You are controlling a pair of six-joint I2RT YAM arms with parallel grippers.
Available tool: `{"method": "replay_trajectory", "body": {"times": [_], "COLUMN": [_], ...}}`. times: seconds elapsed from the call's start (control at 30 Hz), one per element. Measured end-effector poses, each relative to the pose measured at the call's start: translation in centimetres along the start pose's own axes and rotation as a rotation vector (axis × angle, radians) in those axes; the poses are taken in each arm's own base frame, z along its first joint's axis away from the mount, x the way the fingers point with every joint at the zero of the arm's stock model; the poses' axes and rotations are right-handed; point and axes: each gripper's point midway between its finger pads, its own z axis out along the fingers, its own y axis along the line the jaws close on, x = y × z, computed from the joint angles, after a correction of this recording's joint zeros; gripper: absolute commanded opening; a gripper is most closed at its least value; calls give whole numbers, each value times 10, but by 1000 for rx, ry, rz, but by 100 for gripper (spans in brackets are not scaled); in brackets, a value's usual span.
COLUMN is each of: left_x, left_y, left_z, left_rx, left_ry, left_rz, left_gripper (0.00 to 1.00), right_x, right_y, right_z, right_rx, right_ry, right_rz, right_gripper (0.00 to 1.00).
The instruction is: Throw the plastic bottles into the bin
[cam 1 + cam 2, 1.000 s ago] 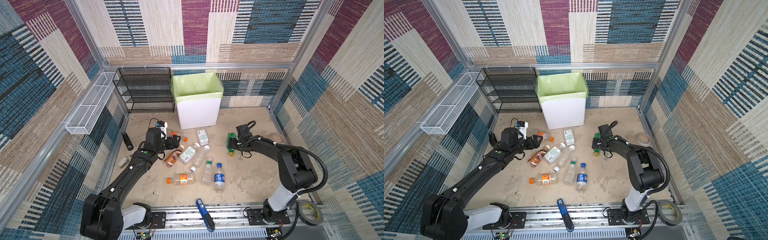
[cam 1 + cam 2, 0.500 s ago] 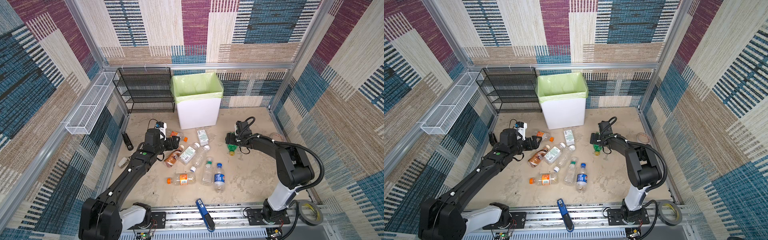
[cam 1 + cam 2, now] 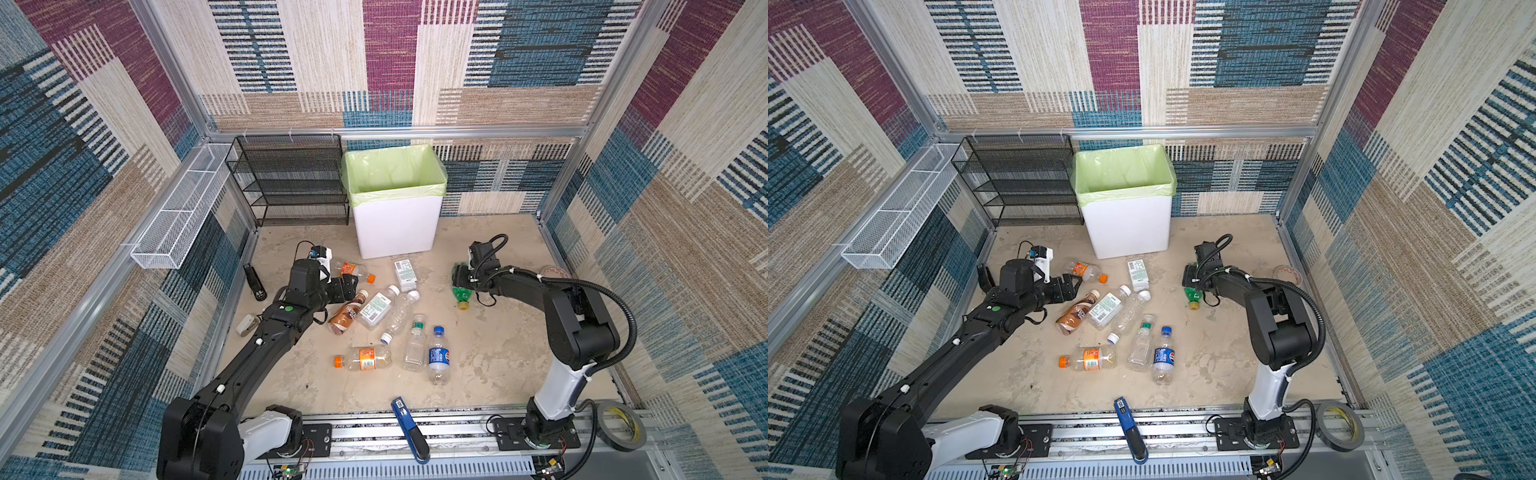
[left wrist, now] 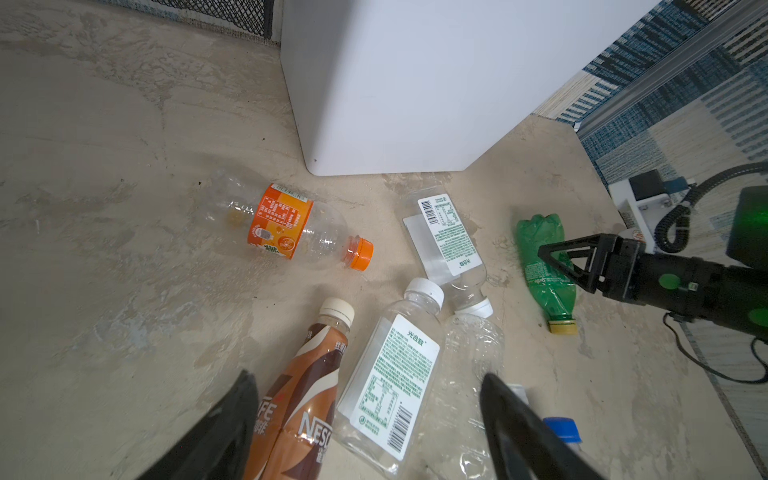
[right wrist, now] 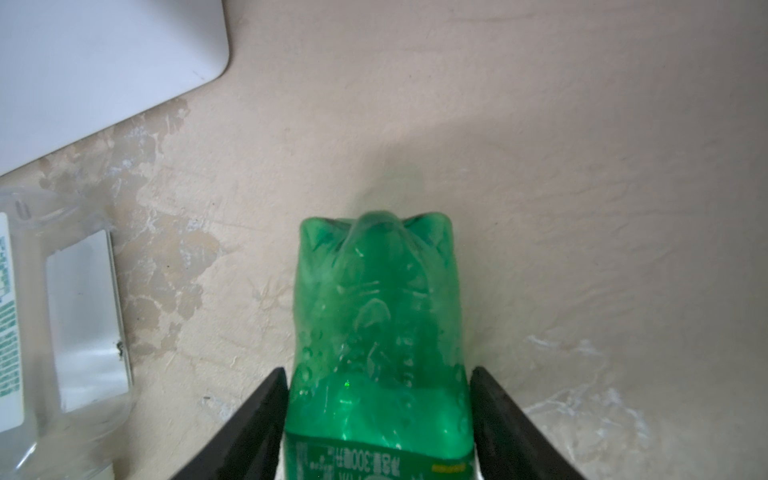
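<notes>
Between the fingers of the right end effector (image 5: pixel 379 370) sits the crushed green bottle (image 5: pixel 376 291), pinched at both flanks, lying on the bench (image 5: pixel 582 166) near a corner of the bin (image 5: pixel 104 62). Left end effector (image 4: pixel 368 378) spread, empty, over brown bottle (image 4: pixel 303 395). Risk: dented thin plastic may buckle under squeeze, slip on lift, drop short of bin.

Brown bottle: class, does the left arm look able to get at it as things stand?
Probably yes. The left gripper is open just short of the capped end of the brown bottle, with nothing between; the clear labelled bottle lying alongside may crowd the fingers.
</notes>
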Motion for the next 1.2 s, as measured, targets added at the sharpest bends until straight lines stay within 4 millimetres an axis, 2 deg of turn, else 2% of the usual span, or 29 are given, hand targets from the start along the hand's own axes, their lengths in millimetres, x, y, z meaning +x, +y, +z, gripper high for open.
{"method": "replay_trajectory", "body": {"times": [0.17,0.33,0.43,0.57,0.77,0.87,0.97,1.07,1.2], "left_x": [3,3,3,3,3,4,4,1,1], "left_y": [1,1,1,1,2,2,2,0,-5], "left_z": [1,1,1,1,2,2,2,4,3], "left_rx": [-2,-2,-2,-2,-3,-3,-2,7,32], "left_ry": [6,6,6,6,8,8,5,-6,-3], "left_rz": [0,6,7,7,7,7,7,11,22], "left_gripper": [85,85,85,85,84,84,84,84,84], "right_x": [1,6,4,-2,-20,-37,-60,-89,-120], "right_y": [-2,-6,-6,-6,-2,6,22,42,72], "right_z": [3,6,5,-3,-23,-50,-89,-143,-229], "right_rx": [0,3,3,5,-10,-51,-136,-244,-413], "right_ry": [0,17,12,2,-59,-135,-267,-468,-810], "right_rz": [3,10,11,12,0,-14,-51,-112,-237], "right_gripper": [73,63,61,56,54,53,52,52,51]}}
